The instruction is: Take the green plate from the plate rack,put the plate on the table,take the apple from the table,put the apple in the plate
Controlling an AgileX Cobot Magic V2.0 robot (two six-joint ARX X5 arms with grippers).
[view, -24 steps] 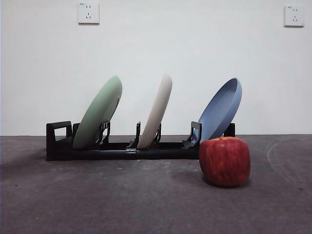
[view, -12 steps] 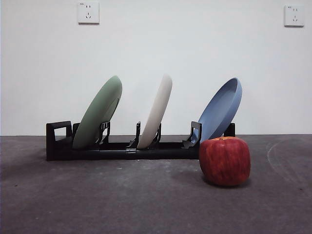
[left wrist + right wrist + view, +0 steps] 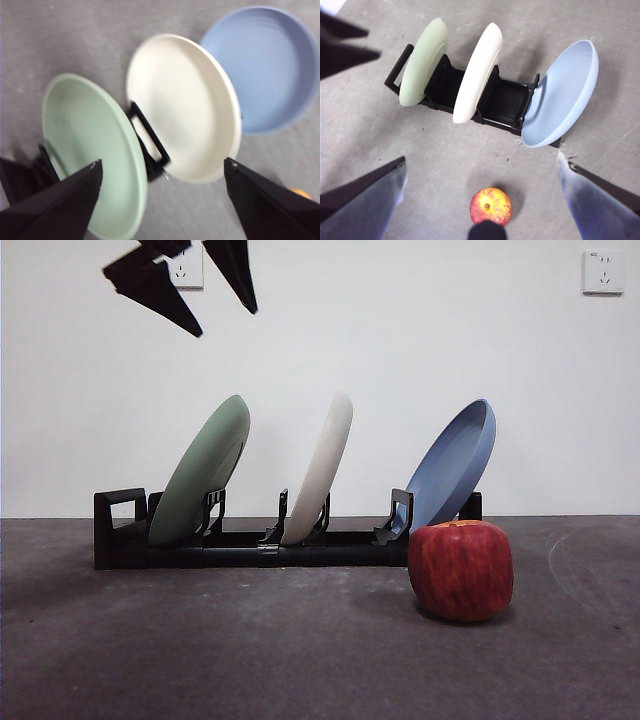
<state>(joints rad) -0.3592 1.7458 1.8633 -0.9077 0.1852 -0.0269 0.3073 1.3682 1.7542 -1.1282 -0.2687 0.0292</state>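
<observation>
The green plate (image 3: 200,475) leans in the left slot of the black plate rack (image 3: 250,550), on the dark grey table (image 3: 300,650). My left gripper (image 3: 225,322) hangs open high above that plate, touching nothing. In the left wrist view the green plate (image 3: 90,150) lies below the open left gripper (image 3: 162,162). The red apple (image 3: 461,570) stands on the table in front of the rack's right end. From high up, my right gripper (image 3: 481,157) is open over the apple (image 3: 490,206) and the rack (image 3: 505,102), holding nothing.
A cream-white plate (image 3: 322,470) stands in the rack's middle slot and a blue plate (image 3: 455,465) leans at its right end, just behind the apple. A white wall with two sockets closes the back.
The left gripper has come down into the front view at the top left, above the green plate. Plates, rack and apple have not moved.
</observation>
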